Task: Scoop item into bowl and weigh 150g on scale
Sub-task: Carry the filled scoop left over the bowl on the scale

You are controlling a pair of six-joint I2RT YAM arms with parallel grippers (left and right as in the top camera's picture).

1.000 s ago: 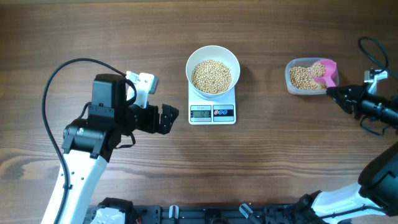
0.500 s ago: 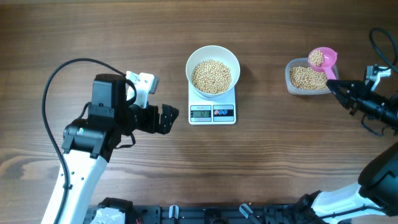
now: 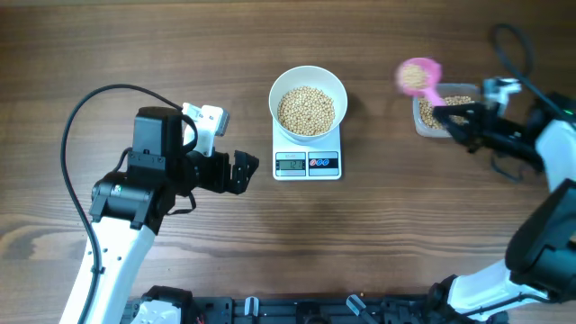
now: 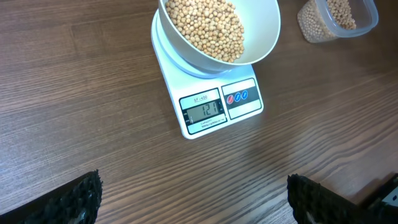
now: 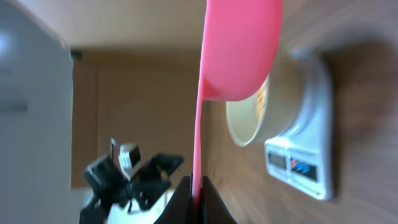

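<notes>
The white bowl (image 3: 308,74) sits on the white scale (image 3: 306,163), well filled with beans (image 3: 306,110). My right gripper (image 3: 453,120) is shut on the handle of a pink scoop (image 3: 418,76), which carries beans and hangs blurred in the air between the clear tub (image 3: 421,121) and the bowl. In the right wrist view the scoop (image 5: 239,50) is seen from below, its thin handle pinched in the gripper (image 5: 196,186), with the bowl (image 5: 249,121) and scale (image 5: 298,162) beyond. My left gripper (image 3: 243,171) stands open left of the scale, nothing between its fingers (image 4: 74,199).
The clear tub (image 4: 339,18) holds more beans at the right of the wooden table. The left arm's cable loops over the table's left side. The scale's display (image 4: 202,112) is lit and faces the front.
My right gripper has lifted the loaded pink scoop out of the tub and carried it left towards the bowl. The left arm has not moved.
</notes>
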